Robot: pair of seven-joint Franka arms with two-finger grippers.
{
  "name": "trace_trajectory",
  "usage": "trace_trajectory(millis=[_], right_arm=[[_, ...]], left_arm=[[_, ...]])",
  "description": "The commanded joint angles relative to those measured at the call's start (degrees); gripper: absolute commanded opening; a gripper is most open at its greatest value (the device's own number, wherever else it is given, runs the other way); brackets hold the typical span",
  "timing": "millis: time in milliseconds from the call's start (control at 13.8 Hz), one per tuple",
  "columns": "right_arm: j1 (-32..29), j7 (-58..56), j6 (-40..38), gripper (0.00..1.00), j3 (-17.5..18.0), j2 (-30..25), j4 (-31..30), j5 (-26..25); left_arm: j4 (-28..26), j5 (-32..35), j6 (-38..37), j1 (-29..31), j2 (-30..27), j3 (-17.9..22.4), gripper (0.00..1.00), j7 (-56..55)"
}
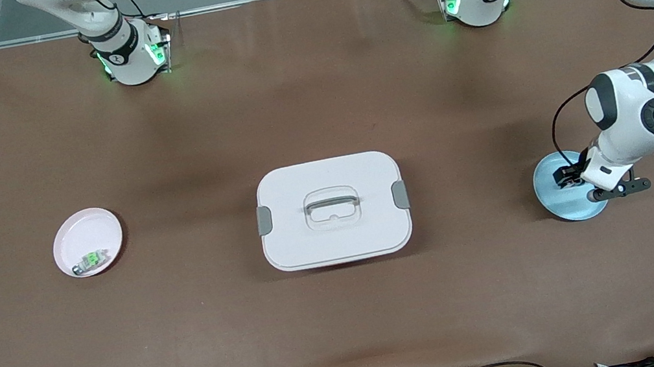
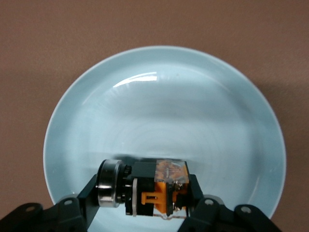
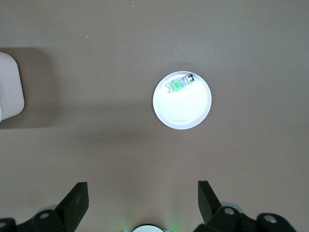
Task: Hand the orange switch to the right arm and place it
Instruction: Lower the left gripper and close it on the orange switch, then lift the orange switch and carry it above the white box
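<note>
The orange switch (image 2: 161,189), a small black block with an orange centre and a metal ring at one end, lies between the fingers of my left gripper (image 2: 145,191). The fingers press on both of its ends, low over the pale blue plate (image 2: 164,106). In the front view the left gripper (image 1: 569,176) is over that blue plate (image 1: 561,209) at the left arm's end of the table. My right gripper (image 3: 142,198) is open and empty, high above the table; its fingers show at the left edge of the front view.
A white lidded box (image 1: 331,209) with a handle sits mid-table. A pink plate (image 1: 86,231) at the right arm's end holds a pale grey part with a green centre (image 1: 91,260); both show in the right wrist view, the plate (image 3: 183,113) and the part (image 3: 178,84).
</note>
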Motion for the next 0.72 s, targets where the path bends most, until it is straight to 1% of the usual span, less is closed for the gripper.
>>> trace_trajectory(millis=[0, 72, 217, 289, 433, 650], right_arm=[[0.54, 0.74, -0.77, 1.00, -0.19, 0.53, 1.10, -0.33], [0.54, 0.74, -0.77, 1.00, -0.19, 0.53, 1.10, -0.33], [0.54, 0.83, -0.69, 1.00, -0.19, 0.62, 1.10, -0.33], [0.54, 0.83, -0.77, 1.00, -0.19, 0.70, 1.10, -0.33], [0.54, 0.74, -0.69, 1.00, -0.19, 0.70, 1.10, -0.33], [0.54, 0.74, -0.77, 1.00, -0.19, 0.70, 1.10, -0.33]], left_arm=[[-1.04, 1.04, -0.23, 0.25, -4.15, -0.46, 0.00, -0.32], [-1.31, 0.96, -0.66, 0.25, -5.47, -0.72, 0.00, -0.40], [-0.70, 0.43, -4.61, 0.42, -7.67, -3.09, 0.00, -1.19], [-0.61, -0.18, -6.36, 0.33, -8.99, -3.36, 0.00, -1.28], [0.35, -4.12, -9.88, 0.33, -10.84, -5.46, 0.00, -1.45], [4.12, -8.17, -17.52, -0.10, -12.51, -6.08, 0.00, -1.54]])
